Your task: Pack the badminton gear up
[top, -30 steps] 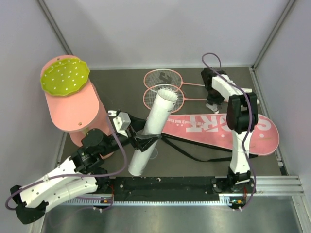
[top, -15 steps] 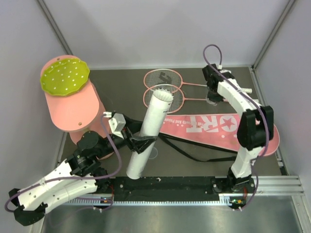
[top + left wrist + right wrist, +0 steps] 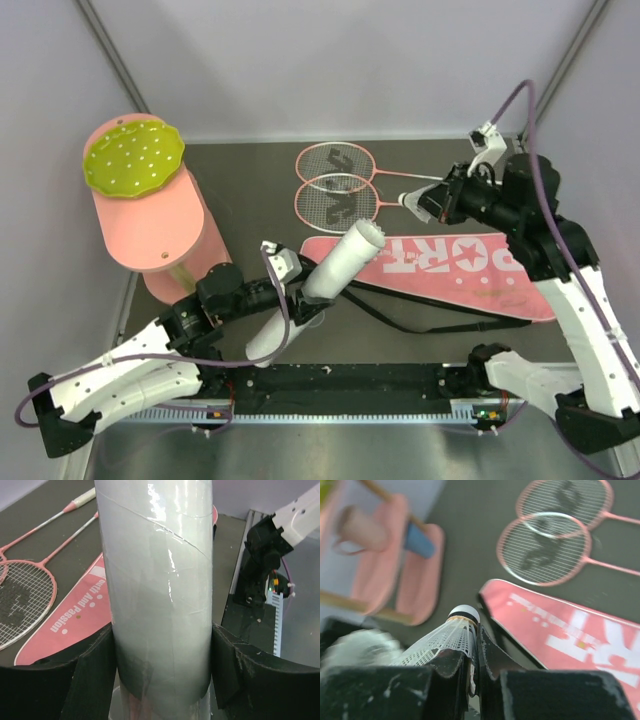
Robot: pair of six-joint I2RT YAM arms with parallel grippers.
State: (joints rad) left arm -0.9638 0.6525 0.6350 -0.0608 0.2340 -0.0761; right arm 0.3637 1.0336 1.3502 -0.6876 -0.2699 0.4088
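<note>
While the right hand (image 3: 472, 655) pinches a shuttlecock (image 3: 442, 636) by its skirt above the handles of the rackets (image 3: 335, 195), the white tube (image 3: 330, 275) sits to its left, clamped mid-length by the left hand (image 3: 295, 300). Its long axis slants from near-left up to far-right, open mouth toward the right hand, which seems placed to feed it. Between them is open air over the pink bag (image 3: 440, 265) on the desk (image 3: 250, 180).

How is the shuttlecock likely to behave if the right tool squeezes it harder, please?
The shuttlecock looks light, and its thin mesh skirt would probably deform or crush. The skirt could slip from the right tool.
</note>
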